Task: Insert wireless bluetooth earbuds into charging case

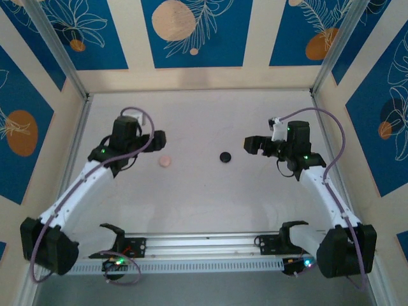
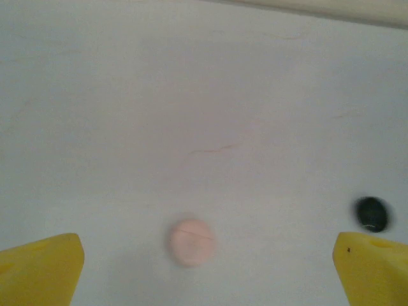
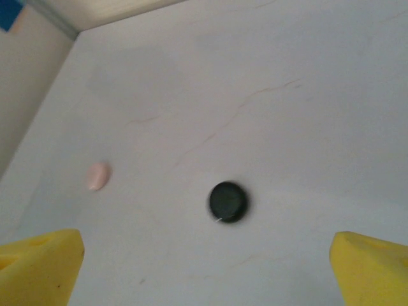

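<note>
Both pincers over the worktop point(image 1: 204, 204), nothing in either.

- Left pincer point(image 1: 158, 138): wide open. In the left wrist view its yellow fingers point(image 2: 41, 271) stand at the two lower corners with the pink case on the worktop between them.
- Right pincer point(image 1: 250, 145): likewise wide open and holding nothing. Its fingers point(image 3: 38, 268) stand far apart in the right wrist view.

Positions, relative to the pincers:
- Pink case point(image 2: 192, 242): between the left pincer's fingers, just ahead of the tips and slightly off centre. It touches neither finger.
- Black case point(image 3: 227, 201): between the right pincer's fingers, ahead of the tips, near the midline and clear of both.
- From the left pincer, the black case sits just past the tip of its far finger, on the outside. From the right pincer, the pink case lies well off to one side.

Both cases are small round discs lying flat. A faint line crosses the top of the pink one, possibly the lid seam. Both look closed. I cannot tell whether the earbuds are inside.

Handling (judgement):
- The cases are probably light, rigid plastic shells with a smooth, rounded rim.
- They are likely to slip or pop out sideways under a pinch, and to slide on the worktop if nudged.
- The low profile leaves little wall to grip. The fingers need to come down almost to the surface and close across the full width at the rim, squarely through the centre.
- Use light force, since a hinged lid may flex or pop open.
- Any loose earbuds would be smaller and more slippery than the cases.
</note>
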{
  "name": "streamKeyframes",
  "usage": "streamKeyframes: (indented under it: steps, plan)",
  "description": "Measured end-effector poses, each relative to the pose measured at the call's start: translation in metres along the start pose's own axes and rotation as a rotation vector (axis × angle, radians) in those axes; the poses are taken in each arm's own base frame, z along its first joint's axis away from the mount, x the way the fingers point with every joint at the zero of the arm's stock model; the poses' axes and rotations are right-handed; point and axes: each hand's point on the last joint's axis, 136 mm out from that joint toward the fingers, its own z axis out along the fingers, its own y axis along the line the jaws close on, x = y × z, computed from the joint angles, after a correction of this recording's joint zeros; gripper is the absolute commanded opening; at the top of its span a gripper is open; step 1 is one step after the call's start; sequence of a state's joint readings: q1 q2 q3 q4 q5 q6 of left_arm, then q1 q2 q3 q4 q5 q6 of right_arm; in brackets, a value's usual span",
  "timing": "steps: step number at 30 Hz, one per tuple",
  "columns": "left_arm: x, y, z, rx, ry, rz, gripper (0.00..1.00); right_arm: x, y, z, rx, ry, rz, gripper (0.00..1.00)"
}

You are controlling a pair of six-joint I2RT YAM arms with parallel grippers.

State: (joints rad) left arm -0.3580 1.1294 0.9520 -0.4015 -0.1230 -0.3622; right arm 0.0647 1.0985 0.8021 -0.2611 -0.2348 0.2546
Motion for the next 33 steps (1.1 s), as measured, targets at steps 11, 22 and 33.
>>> streamKeyframes:
  steps: [11,22,33]
  plan:
    - [0.059,0.094,0.022,-0.352,-0.183,0.154,1.0,-0.004,-0.111,0.027,0.225,-0.13,0.047,0.99]
    - [0.089,0.123,0.044,-0.401,-0.336,0.197,1.0,0.009,-0.143,0.049,0.216,-0.174,0.015,0.99]
    - [0.079,0.125,0.098,-0.353,-0.328,0.279,1.0,0.014,-0.115,0.073,0.164,-0.193,-0.135,0.99]
